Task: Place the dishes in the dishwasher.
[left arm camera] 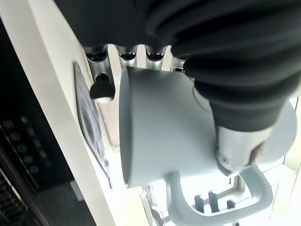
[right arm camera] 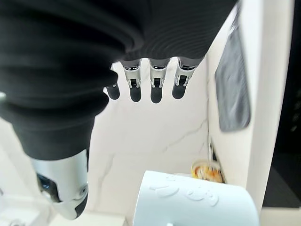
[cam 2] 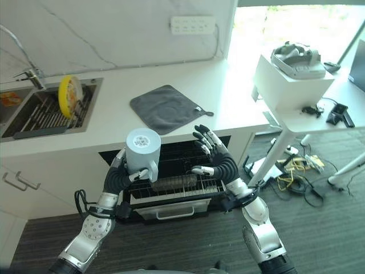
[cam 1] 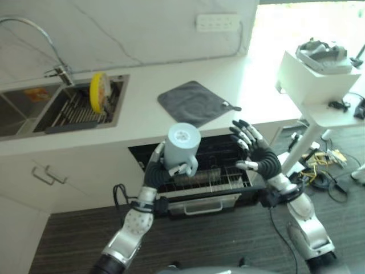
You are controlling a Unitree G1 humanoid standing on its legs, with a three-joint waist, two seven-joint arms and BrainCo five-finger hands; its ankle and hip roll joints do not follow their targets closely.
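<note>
My left hand (cam 1: 162, 168) is shut on a pale blue mug (cam 1: 183, 146), held upside down with its base up, above the open dishwasher rack (cam 1: 211, 177). The left wrist view shows the mug (left arm camera: 164, 141) gripped between thumb and fingers, thumb tip at the handle (left arm camera: 225, 207). My right hand (cam 1: 256, 154) hovers open to the right of the mug, fingers spread, over the rack's right side; its fingers (right arm camera: 157, 87) are straight, and the mug (right arm camera: 193, 200) shows beyond them. A yellow plate (cam 1: 99, 91) stands upright in the sink rack (cam 1: 80, 111).
A grey cloth (cam 1: 193, 101) lies on the white counter (cam 1: 142, 123) above the dishwasher. A tap (cam 1: 40, 40) arcs over the sink at left. A white side table (cam 1: 319, 85) with gear stands at right, cables on the floor beneath it.
</note>
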